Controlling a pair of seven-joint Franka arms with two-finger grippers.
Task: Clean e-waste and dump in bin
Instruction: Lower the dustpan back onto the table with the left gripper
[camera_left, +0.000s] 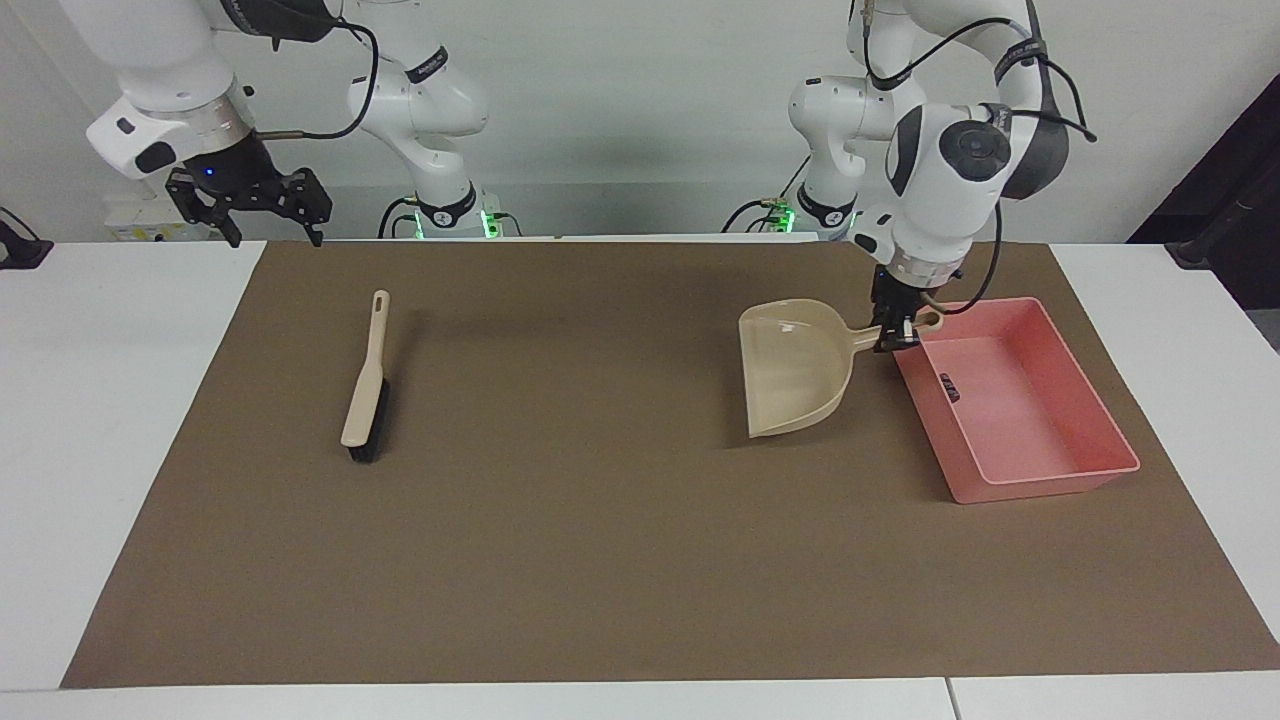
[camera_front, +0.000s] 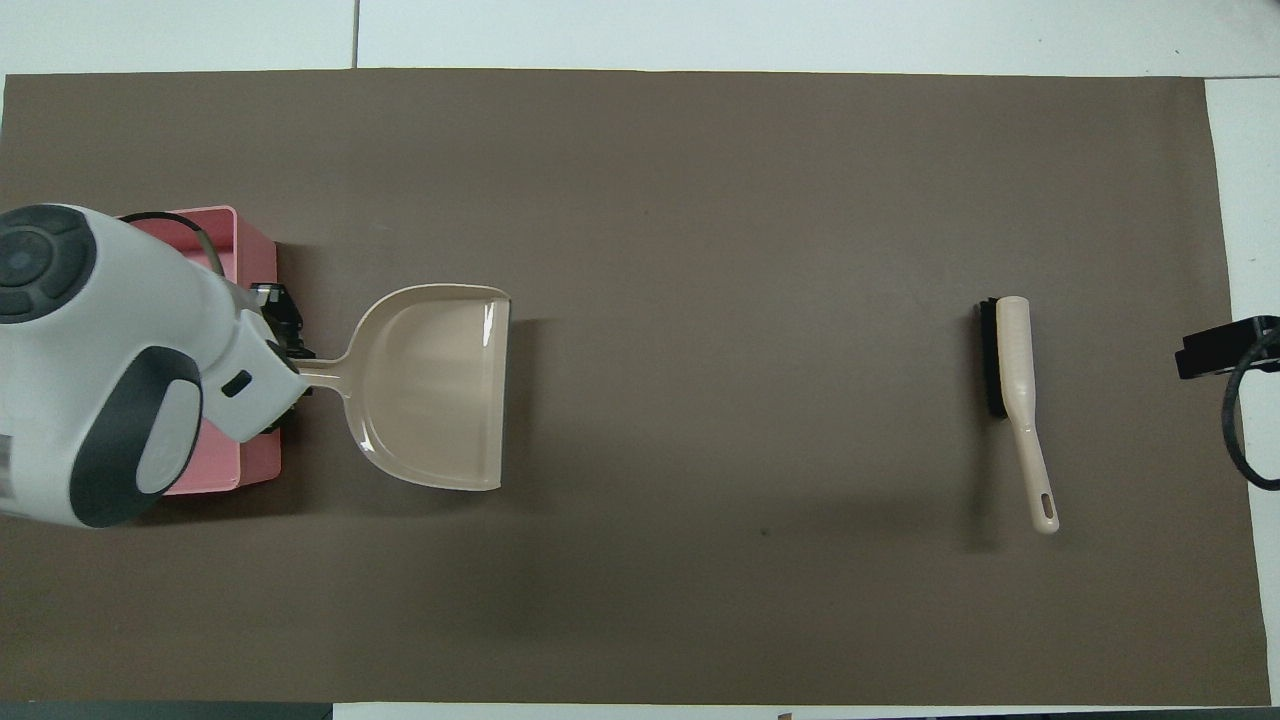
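A dark e-waste block (camera_left: 949, 387) sits in the pink bin (camera_left: 1040, 478), close to the wall nearest the dustpan; the white part isn't visible. The bin lies toward the left arm's end of the counter (camera_left: 620, 520). Just beside it the beige dustpan (camera_left: 795, 368) hangs above the brown mat, its handle pinched by the left pincer (camera_left: 893, 333). The brush (camera_left: 366, 392) lies toward the right arm's end. The right pincer (camera_left: 250, 200) hangs spread wide, high over that end's edge.
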